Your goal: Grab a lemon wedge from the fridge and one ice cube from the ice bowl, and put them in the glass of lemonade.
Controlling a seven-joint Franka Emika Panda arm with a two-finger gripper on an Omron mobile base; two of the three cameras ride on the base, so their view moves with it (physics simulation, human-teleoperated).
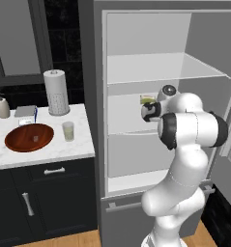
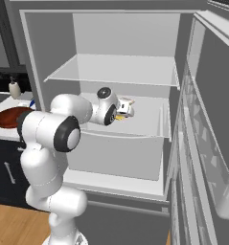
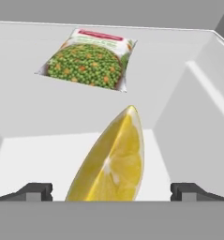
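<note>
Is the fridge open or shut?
Open: the fridge shows its white inside and clear shelves, with its door swung wide to the right.

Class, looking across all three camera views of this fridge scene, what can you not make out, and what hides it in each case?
- Lemon wedge: lower end hidden behind the gripper's grey body, hand view.
- Gripper: mostly out of frame in the hand view; visible in both base views.
- Ice bowl: contents too small, left base view.
- Frozen vegetable bag: label blurred.
</note>
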